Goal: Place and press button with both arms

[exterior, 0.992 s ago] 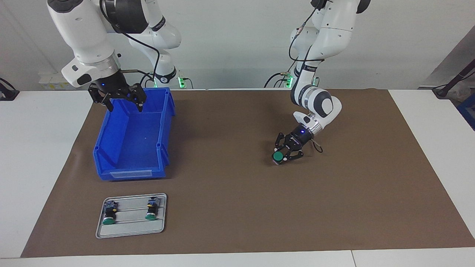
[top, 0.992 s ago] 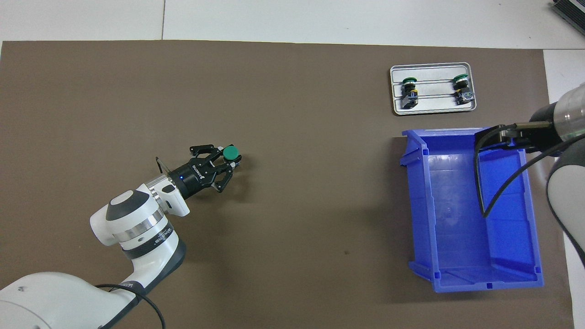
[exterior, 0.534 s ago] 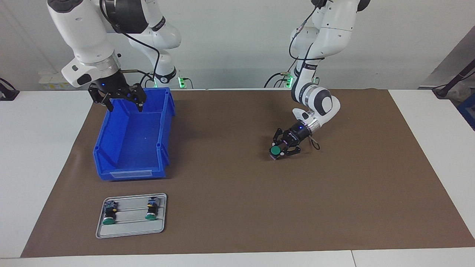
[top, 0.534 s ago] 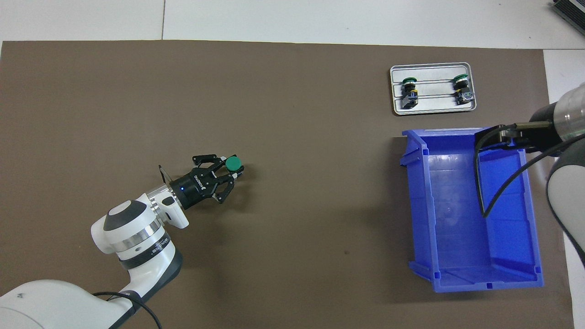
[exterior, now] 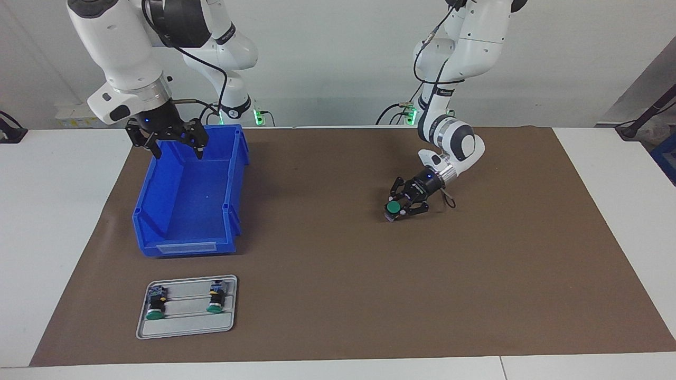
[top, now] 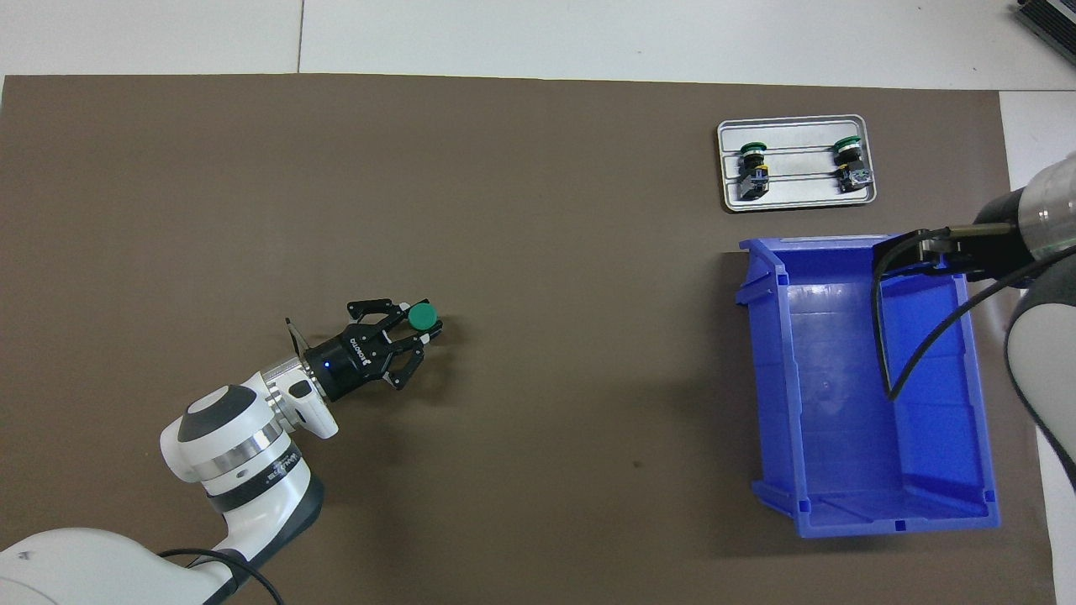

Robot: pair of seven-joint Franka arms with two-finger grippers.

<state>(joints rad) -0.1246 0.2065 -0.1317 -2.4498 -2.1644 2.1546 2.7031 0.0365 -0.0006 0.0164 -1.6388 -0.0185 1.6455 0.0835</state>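
Since a second ago the left gripper [exterior: 397,208] has moved a little at the same height, closed on the button [exterior: 392,208], well apart from the blue bin [exterior: 158,221], toward the left arm's end. Its long axis runs near upright, green cap up, probably for standing it on the mat [exterior: 338,295]. The right gripper [exterior: 177,146] waits wide open over the bin's rim.

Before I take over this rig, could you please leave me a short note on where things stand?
Left gripper: shut on the button, low over the bare brown mat, green cap up.
Right gripper: open, waiting over the blue bin at the end nearer to the grey tray.
Two spare buttons lie on the grey tray.
Done: button picked. Left: set it down, press it.
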